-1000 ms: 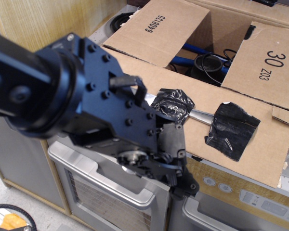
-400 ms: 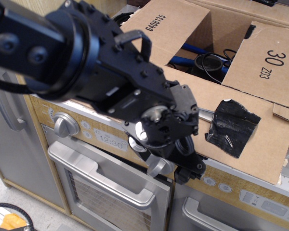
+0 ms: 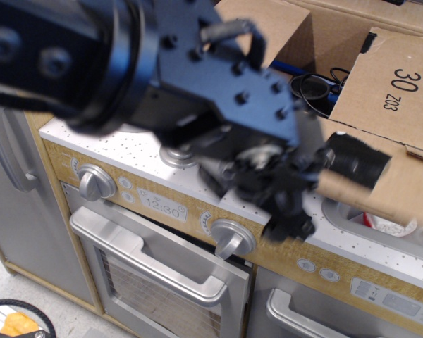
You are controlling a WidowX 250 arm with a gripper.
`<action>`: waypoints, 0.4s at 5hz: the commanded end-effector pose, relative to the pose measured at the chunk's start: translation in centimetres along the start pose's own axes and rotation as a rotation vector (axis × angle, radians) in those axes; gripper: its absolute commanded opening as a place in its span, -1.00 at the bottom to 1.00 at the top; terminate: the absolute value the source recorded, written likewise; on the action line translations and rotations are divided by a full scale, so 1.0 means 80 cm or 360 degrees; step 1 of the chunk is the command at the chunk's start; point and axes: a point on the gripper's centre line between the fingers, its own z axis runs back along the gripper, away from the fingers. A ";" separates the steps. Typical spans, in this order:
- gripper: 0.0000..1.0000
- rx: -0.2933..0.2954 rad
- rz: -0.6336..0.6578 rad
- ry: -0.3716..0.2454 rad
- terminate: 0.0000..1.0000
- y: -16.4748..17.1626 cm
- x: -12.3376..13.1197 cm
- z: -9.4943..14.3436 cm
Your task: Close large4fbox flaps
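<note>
Fingers (image 3: 289,211) blurred; near flap (image 3: 352,176) now lifted off stove (image 3: 127,151).

Robot arm (image 3: 77,63) is all black: a fat round barrel section with a glossy ringed collar and two recessed round bolt heads on its side. Past the collar sits a flat matte black bracket plate dotted with round black screw heads, with a small dark grey loop-shaped handle sticking up from its top edge. Gripper (image 3: 285,204) is black too, motion-blurred, chunky lumpy parts, finger detail unreadable.
</note>
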 end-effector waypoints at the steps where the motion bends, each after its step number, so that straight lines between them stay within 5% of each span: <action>1: 1.00 0.0081 -0.0110 -0.0127 -1.00 0.008 0.062 0.050; 2: 1.00 0.0046 -0.0208 -0.0103 -1.00 0.021 0.098 0.046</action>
